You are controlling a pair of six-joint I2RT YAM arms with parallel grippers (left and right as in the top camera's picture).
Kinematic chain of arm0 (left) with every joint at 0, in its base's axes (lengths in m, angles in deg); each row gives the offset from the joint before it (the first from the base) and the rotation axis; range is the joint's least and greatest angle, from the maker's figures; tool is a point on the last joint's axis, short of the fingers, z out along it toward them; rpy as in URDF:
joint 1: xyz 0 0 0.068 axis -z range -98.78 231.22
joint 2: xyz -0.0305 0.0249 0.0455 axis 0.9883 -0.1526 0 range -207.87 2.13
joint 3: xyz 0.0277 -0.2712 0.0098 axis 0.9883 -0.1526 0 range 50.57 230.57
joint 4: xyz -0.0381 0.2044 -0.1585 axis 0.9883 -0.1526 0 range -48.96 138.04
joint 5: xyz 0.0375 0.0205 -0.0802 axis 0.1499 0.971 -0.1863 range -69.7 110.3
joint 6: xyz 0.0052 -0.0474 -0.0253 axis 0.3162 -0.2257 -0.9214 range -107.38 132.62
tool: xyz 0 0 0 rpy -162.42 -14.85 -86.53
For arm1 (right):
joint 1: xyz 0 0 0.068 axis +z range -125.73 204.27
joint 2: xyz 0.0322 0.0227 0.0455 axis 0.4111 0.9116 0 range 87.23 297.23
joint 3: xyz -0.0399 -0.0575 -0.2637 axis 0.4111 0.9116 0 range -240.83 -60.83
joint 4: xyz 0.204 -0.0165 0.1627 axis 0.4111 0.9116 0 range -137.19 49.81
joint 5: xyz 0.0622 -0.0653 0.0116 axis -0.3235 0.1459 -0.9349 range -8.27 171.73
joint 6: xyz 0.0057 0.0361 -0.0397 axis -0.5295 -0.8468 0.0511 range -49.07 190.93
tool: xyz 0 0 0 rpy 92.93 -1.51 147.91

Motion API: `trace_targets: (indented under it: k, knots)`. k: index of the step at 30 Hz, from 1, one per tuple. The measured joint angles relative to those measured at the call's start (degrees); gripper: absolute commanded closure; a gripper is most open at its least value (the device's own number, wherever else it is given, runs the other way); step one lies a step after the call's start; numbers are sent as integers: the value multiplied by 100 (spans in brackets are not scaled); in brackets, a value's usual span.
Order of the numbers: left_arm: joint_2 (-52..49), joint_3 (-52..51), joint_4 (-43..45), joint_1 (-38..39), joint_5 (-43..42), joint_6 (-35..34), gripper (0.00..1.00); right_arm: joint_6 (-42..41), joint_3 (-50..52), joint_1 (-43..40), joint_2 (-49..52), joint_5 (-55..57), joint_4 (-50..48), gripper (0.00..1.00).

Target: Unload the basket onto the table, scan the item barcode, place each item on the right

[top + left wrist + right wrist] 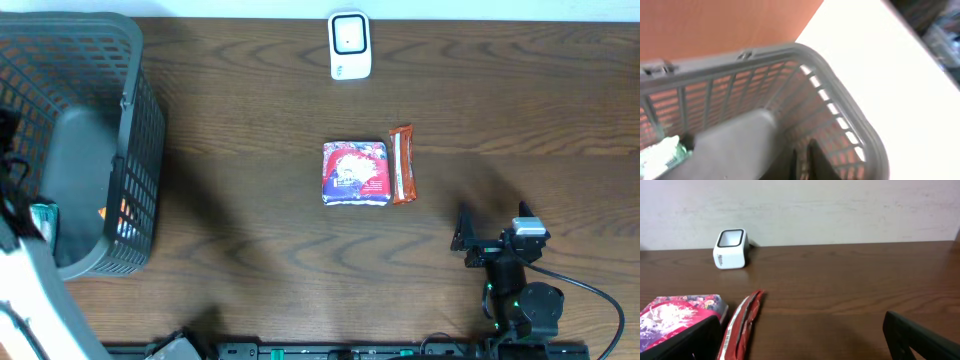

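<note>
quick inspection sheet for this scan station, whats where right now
surface: dark wood table
job's things: white scanner at the far edge; purple-red packet and slim orange packet side by side mid-table
clutter: grey basket on the left, a green-white packet inside
grippers: right gripper open, empty, short of the packets; left gripper up above the basket, jaws unclear
cables: black cable by the right arm's base
surroundings: pale wall behind the table

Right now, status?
Right gripper open, empty. Left gripper above basket, jaws unclear. Purple packet and orange bar mid-table, untouched. Nothing blocking scanner.
</note>
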Motion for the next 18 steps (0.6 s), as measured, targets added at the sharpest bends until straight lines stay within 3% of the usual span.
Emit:
trace_targets:
  k: [1, 4, 10, 18]
  knots:
    - [83, 0, -94, 11, -13, 70, 15, 2, 0, 0, 0, 0, 0, 1]
    - [48, -28, -382, 52, -20, 479, 3, 0, 0, 0, 0, 0, 0, 1]
    - [-835, -544, -883, 76, 2, 957, 2, 0, 0, 0, 0, 0, 0, 1]
    - [-2282, -723, -1801, 76, 2, 992, 2, 0, 0, 0, 0, 0, 0, 1]
